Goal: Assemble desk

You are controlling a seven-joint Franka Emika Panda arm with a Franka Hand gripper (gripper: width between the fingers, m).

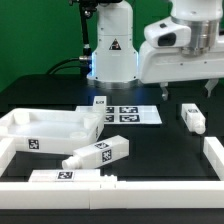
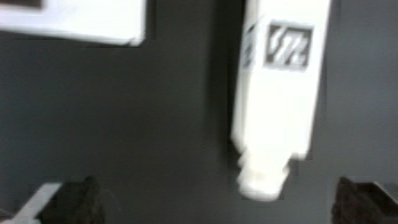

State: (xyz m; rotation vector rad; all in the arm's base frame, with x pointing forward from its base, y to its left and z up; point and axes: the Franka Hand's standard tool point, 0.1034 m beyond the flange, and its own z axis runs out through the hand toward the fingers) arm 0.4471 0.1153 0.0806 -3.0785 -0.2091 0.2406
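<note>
Apparently clear, wide pincer (image 2: 217,202) above leg (image 2: 281,90).

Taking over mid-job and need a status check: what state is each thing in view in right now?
gripper: jaws open, nothing held.
tabletop: lying flat, no leg fitted.
leg below gripper: lying loose, unfitted.
middle leg: lying loose, unfitted.
nearest leg: lying loose, unfitted.

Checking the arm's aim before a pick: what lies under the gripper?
A desk leg lies flat on the black table below the open gripper, tag facing up, untouched by it. The patch of table directly beneath the leg is covered.
</note>
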